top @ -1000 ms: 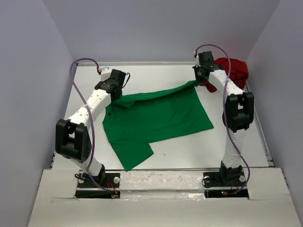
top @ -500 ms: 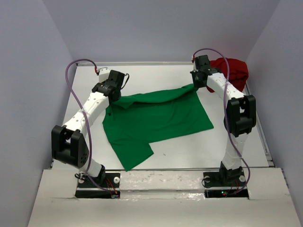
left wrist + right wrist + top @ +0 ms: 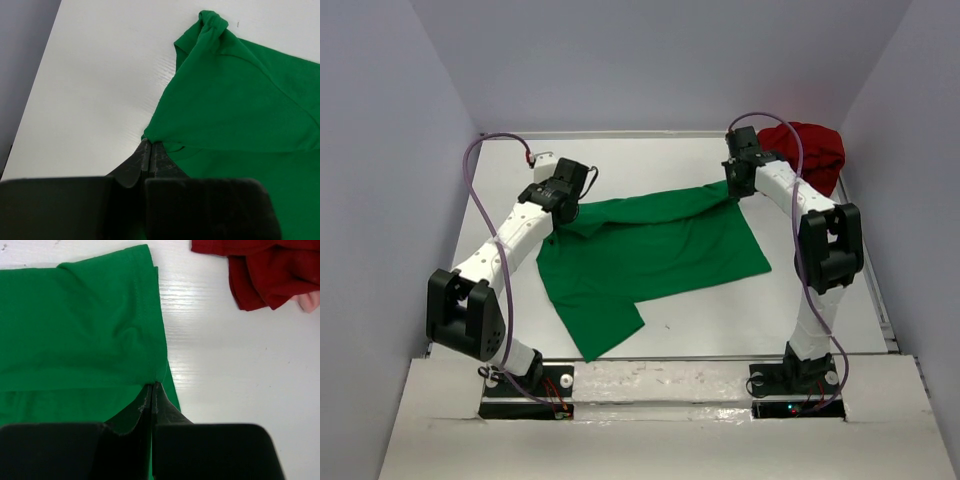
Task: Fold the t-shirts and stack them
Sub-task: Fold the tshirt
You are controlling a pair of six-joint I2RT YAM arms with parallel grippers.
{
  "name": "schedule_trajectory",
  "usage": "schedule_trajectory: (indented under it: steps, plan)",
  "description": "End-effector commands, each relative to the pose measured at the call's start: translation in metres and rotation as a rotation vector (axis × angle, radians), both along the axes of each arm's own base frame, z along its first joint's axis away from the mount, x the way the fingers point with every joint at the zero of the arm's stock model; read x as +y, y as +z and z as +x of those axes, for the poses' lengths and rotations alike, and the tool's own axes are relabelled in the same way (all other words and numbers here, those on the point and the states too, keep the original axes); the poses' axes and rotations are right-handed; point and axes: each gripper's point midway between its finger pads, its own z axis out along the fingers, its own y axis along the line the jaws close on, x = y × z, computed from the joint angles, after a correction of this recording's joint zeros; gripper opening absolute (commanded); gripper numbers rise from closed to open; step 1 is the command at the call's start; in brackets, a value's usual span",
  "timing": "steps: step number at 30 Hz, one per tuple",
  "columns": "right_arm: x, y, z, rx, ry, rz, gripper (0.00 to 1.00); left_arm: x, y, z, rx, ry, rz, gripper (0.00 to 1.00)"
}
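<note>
left gripper (image 3: 151, 150): clamped on green t-shirt (image 3: 650, 250), far-left edge | right gripper (image 3: 152, 387): clamped on its far-right corner | dark red t-shirt (image 3: 810, 150): bunched at table (image 3: 720, 320) far-right corner | risk: thin pinches (barely a hem) could slip mid-fold, skewing the crease

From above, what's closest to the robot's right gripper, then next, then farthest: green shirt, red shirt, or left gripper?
1. The green t-shirt: pinched in the right gripper itself.
2. The red t-shirt: bunched at the far right corner.
3. The left gripper: far over on the left.
</note>
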Motion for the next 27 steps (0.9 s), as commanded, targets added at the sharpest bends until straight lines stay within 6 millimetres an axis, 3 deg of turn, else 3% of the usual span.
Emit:
schedule_trajectory:
  steps: [1,17,20,21,23,24,25,26,27]
  plan:
    - [-0.008,0.027,-0.001,-0.075,-0.069,-0.013,0.0,0.002,0.01,-0.008,-0.047,0.023,0.0,0.04]
    - [-0.004,0.012,-0.012,-0.026,-0.077,-0.005,0.0,-0.004,-0.014,-0.026,0.007,0.016,0.002,0.13]
    - [-0.004,0.01,-0.013,-0.021,-0.077,-0.003,0.0,-0.008,-0.015,-0.029,0.009,0.009,-0.003,0.4]
    - [-0.004,0.01,-0.013,-0.02,-0.078,-0.002,0.0,-0.009,-0.015,-0.029,0.005,0.013,-0.009,0.57]
    - [-0.005,0.01,-0.012,-0.024,-0.086,-0.005,0.0,-0.009,-0.015,-0.032,0.004,0.016,-0.009,0.76]
    - [-0.006,0.01,-0.013,-0.024,-0.096,-0.008,0.05,-0.01,-0.016,-0.033,0.005,0.019,-0.008,0.76]
    - [-0.006,0.01,-0.013,-0.025,-0.098,-0.007,0.16,-0.01,-0.015,-0.035,-0.001,0.023,-0.015,0.91]
    - [-0.009,0.009,-0.013,-0.026,-0.109,-0.022,0.27,-0.009,-0.014,-0.038,-0.008,0.04,-0.019,0.98]
    - [-0.011,0.009,-0.014,-0.03,-0.12,-0.028,0.46,-0.012,-0.01,-0.04,-0.023,0.041,-0.025,0.99]
